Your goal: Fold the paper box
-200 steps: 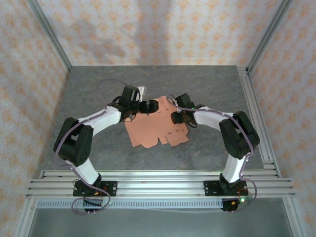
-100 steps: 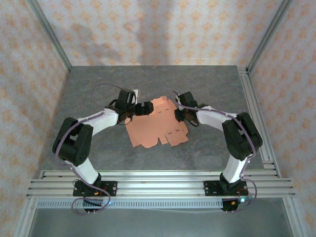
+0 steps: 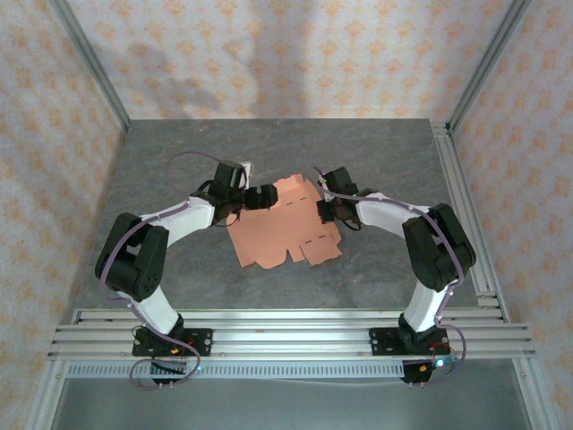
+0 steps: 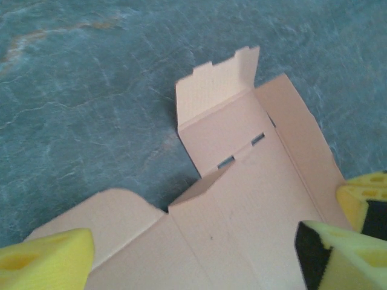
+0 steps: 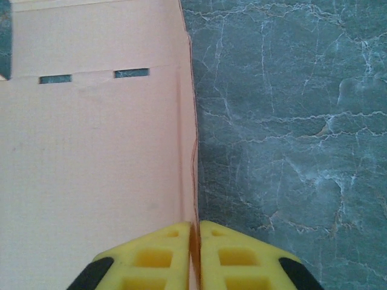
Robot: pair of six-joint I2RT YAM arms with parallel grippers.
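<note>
The paper box point(image 3: 282, 228) (a flat sheet with flaps) lies on the grey table point(image 3: 179, 161) between both arms — the right gripper point(image 5: 195, 232) pinches its right edge, the left gripper point(image 4: 193, 260) is spread wide over it.

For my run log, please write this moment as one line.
paper box: mostly flat on table | left gripper: open above it | right gripper: shut on its right edge
</note>
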